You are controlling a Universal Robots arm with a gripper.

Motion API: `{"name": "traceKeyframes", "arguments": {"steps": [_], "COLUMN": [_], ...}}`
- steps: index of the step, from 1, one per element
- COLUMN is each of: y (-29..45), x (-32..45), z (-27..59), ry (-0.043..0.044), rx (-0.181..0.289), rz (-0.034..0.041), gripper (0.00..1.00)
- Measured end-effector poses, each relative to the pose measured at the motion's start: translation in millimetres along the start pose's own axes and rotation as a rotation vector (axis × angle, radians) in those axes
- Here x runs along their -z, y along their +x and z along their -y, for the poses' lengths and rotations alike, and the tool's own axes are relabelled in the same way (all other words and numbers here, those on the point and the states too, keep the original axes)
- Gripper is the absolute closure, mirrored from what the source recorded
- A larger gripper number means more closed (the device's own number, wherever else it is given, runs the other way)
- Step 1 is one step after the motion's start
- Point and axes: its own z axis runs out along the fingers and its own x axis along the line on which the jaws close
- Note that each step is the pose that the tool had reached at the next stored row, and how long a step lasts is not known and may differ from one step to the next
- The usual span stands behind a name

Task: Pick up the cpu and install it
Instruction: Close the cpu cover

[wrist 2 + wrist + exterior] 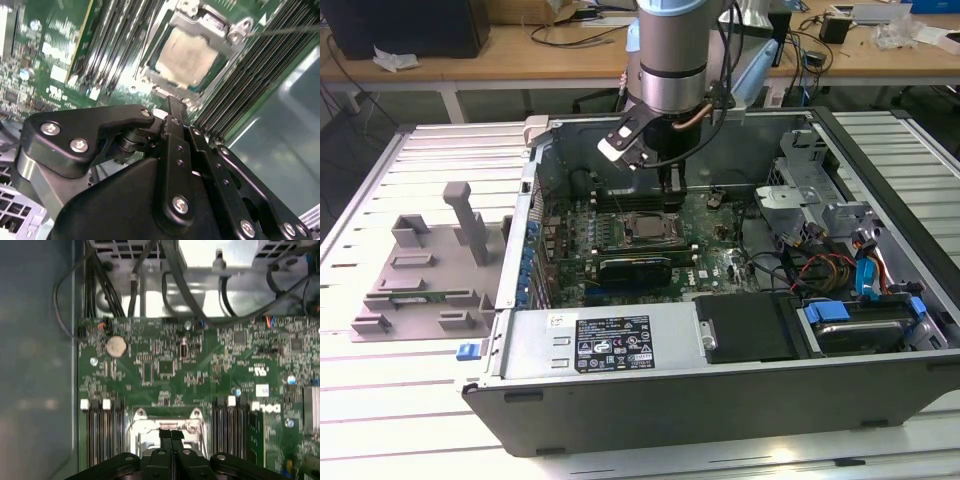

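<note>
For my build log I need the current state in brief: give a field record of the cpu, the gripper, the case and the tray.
cpu: lying in the socket, silvery top showing
gripper: jaws shut, holding nothing, low over the socket's edge
computer case: open, motherboard exposed
grey tray: outside the case, on the exterior view's left

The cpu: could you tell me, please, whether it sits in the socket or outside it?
Seated in it: in the second wrist view the cpu lies flat within the socket, with the gripper apart from it.
</note>
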Motion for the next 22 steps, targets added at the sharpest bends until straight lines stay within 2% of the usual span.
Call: {"name": "traceKeyframes", "arguments": {"steps": [10, 14, 17, 22], "y": [-4.1, -4.3, -3.6, -3.3], "x": [-8.1, -17.2, -25.7, -27.6], "z": [23.4, 31.5, 32.3, 31.5], "ry": [0.0000, 0.0000, 0.0023, 0.0027], "rx": [0.000, 0.000, 0.000, 0.000], "rz": [0.0000, 0.0001, 0.0000, -0.0003], "gripper": [0.89, 0.89, 0.89, 0.89]}}
